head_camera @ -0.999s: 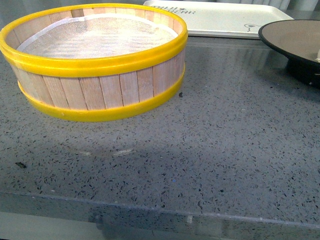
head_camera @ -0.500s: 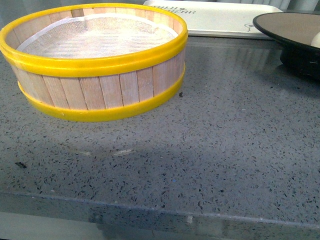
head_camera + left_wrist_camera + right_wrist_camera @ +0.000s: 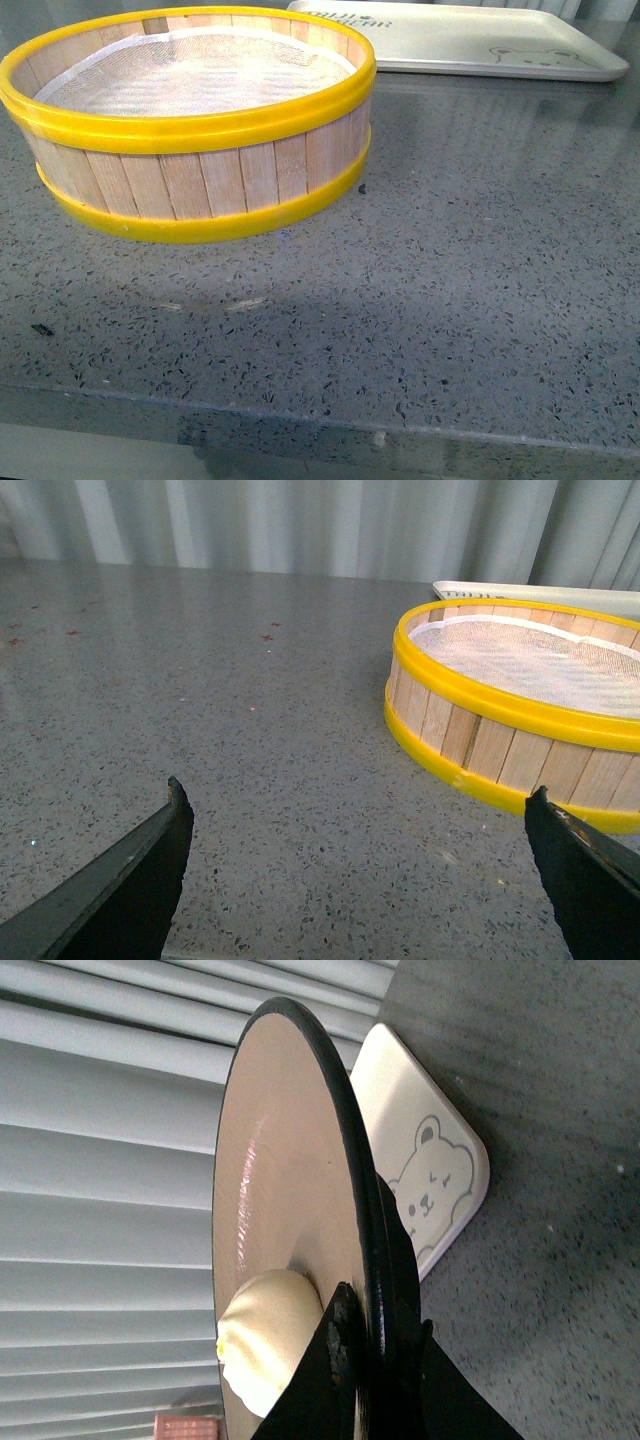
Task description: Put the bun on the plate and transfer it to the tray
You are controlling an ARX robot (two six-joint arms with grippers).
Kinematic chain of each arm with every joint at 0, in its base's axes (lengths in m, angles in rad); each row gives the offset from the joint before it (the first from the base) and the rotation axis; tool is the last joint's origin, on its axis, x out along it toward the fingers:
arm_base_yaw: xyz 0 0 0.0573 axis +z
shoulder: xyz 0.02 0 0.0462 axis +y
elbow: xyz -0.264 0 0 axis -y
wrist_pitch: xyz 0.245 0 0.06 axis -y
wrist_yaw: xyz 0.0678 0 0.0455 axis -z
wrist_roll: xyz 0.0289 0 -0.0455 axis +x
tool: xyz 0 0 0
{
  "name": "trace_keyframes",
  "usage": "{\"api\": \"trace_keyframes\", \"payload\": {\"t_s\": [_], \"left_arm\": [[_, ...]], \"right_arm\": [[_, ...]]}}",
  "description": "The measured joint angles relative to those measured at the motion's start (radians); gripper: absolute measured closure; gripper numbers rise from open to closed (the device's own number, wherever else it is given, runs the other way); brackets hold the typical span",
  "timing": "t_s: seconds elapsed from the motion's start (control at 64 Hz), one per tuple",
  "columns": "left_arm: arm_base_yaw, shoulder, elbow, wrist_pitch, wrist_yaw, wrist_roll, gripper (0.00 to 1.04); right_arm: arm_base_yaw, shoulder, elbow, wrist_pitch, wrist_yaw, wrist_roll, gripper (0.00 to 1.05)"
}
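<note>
In the right wrist view my right gripper (image 3: 378, 1322) is shut on the black rim of the plate (image 3: 280, 1160), one finger on each face. The pale bun (image 3: 262, 1335) rests on the plate's tan inside, close to the inner finger. Beyond the plate lies the cream tray (image 3: 425, 1175) with its bear drawing; the plate is held up off the counter. In the front view the tray (image 3: 470, 40) lies at the back right, and neither plate nor bun shows there. My left gripper (image 3: 360, 810) hangs open over bare counter, beside the steamer basket.
A yellow-rimmed wooden steamer basket (image 3: 200, 130) lined with white mesh cloth stands at the left of the grey speckled counter (image 3: 450, 280); the same basket (image 3: 510, 700) shows in the left wrist view. The counter's front edge (image 3: 320, 420) runs along the bottom. Pale vertical blinds close the background.
The plate was at the right edge of the front view, rose there half a second ago, and is now out of that view, leaving the tray's bear corner uncovered.
</note>
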Motion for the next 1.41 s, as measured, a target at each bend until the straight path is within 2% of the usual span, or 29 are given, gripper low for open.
{"api": "trace_keyframes", "payload": {"t_s": [0.141, 0.453, 0.937, 1.405], "left_arm": [[0.0, 0.0, 0.0, 0.0, 0.0, 0.0, 0.07], [0.0, 0.0, 0.0, 0.0, 0.0, 0.0, 0.07], [0.0, 0.0, 0.0, 0.0, 0.0, 0.0, 0.07], [0.0, 0.0, 0.0, 0.0, 0.0, 0.0, 0.07]], "right_arm": [[0.04, 0.2, 0.248, -0.068, 0.031, -0.033, 1.02], [0.092, 0.478, 0.568, -0.128, 0.056, -0.029, 1.02], [0.151, 0.63, 0.695, -0.152, 0.088, -0.003, 1.02], [0.138, 0.715, 0.763, -0.175, 0.089, -0.001, 1.02]]}}
